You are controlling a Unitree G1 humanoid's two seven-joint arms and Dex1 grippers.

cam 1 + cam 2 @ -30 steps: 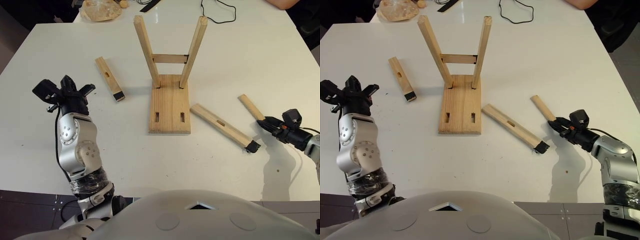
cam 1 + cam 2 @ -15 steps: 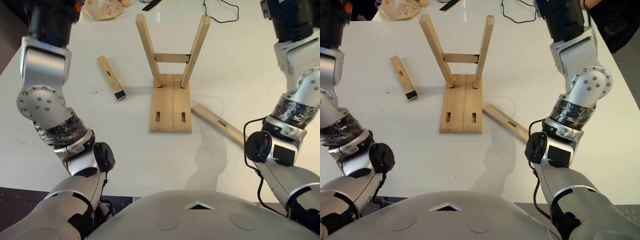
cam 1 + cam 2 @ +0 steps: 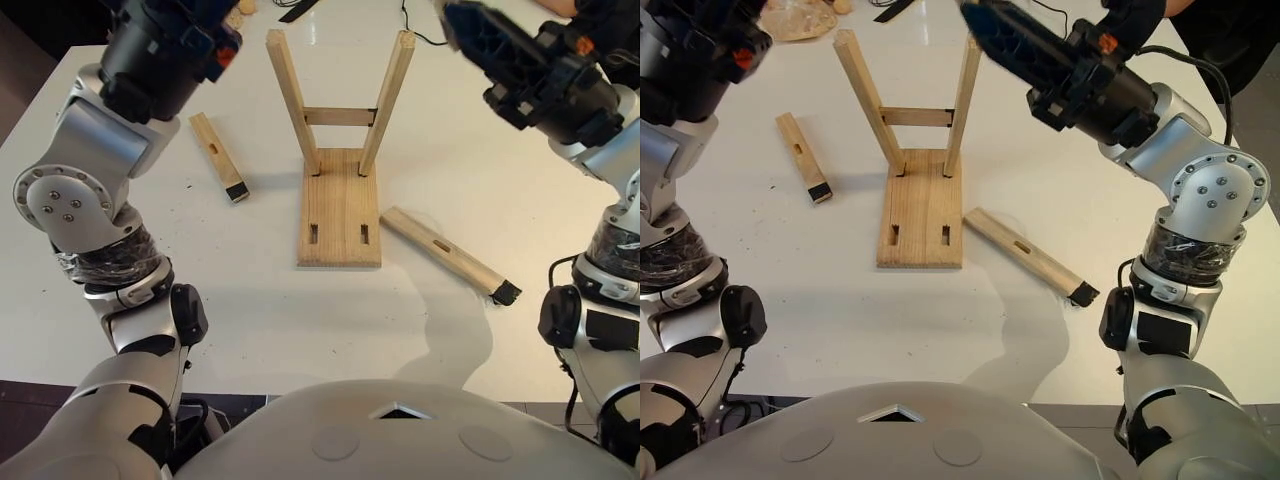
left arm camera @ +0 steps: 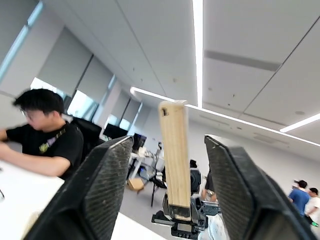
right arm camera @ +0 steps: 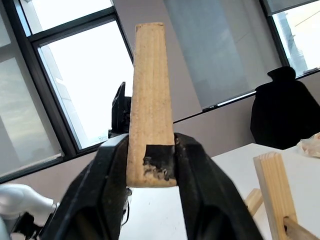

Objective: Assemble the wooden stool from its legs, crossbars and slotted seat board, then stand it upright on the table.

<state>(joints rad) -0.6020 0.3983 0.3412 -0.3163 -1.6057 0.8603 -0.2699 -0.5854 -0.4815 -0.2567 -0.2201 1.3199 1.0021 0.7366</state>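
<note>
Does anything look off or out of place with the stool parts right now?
Nothing is spilled or broken. The seat board lies flat with just two upright legs and a crossbar fitted, its near slots empty. Two loose legs lie beside it. The right gripper holds a wooden bar aloft.

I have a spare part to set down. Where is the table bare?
The strip of table between the seat board and the near edge is bare, as is the patch left of the short loose leg. It is crowded between the board and the long loose leg, and by the bag at the far edge.
</note>
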